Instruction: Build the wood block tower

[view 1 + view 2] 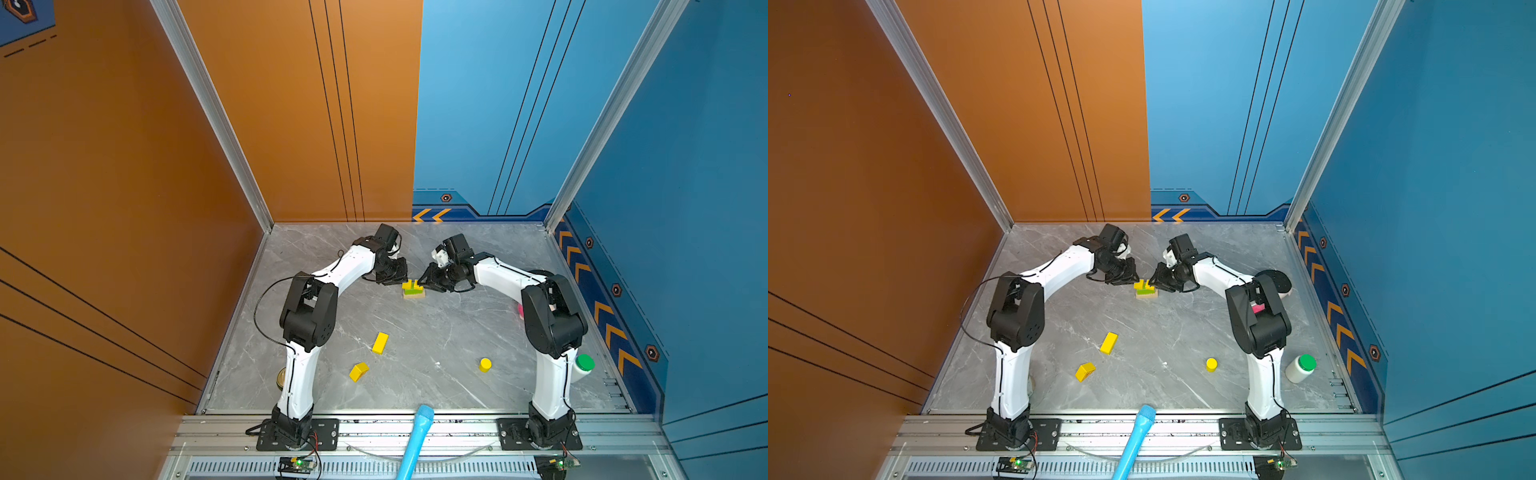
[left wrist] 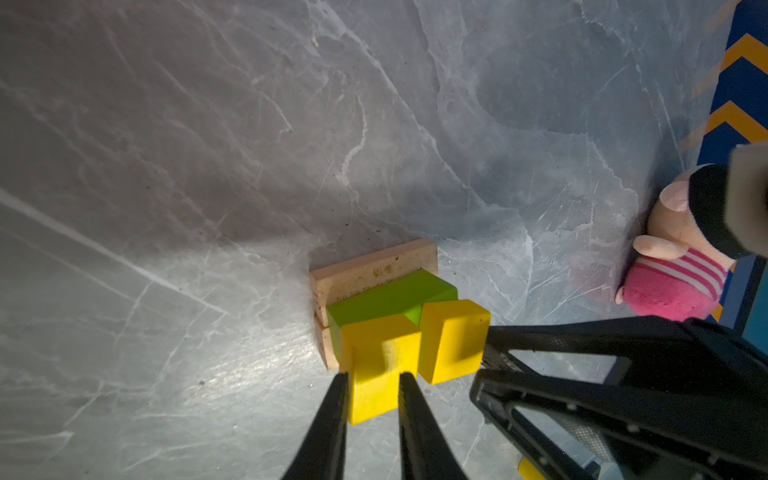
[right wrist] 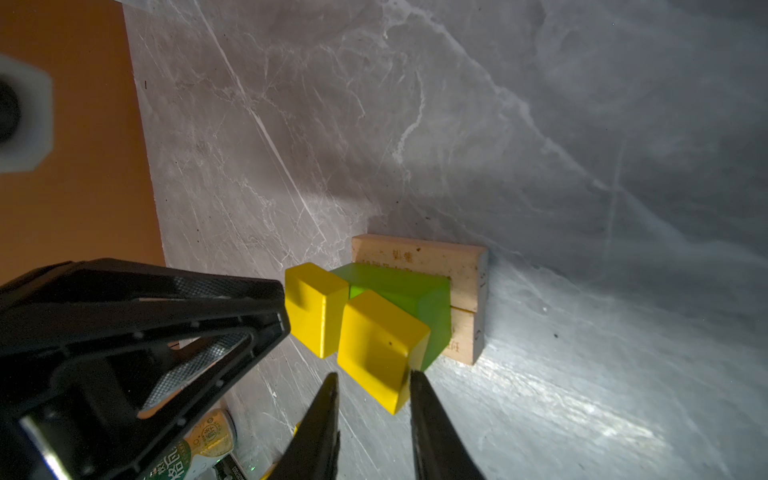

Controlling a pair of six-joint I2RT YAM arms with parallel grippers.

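The tower stands mid-table in both top views: two tan planks, a green bar across them, two yellow cubes on top. My left gripper is part open around one cube, a finger on each side. My right gripper is shut on the other cube, which sits turned a little on the green bar. The two grippers face each other across the tower. Loose on the table lie a yellow bar, a roof-shaped piece and a cylinder.
A white bottle with a green cap stands by the right arm's base. A pink plush toy lies near the right wall. A drink can lies behind the left arm. A blue tube crosses the front rail.
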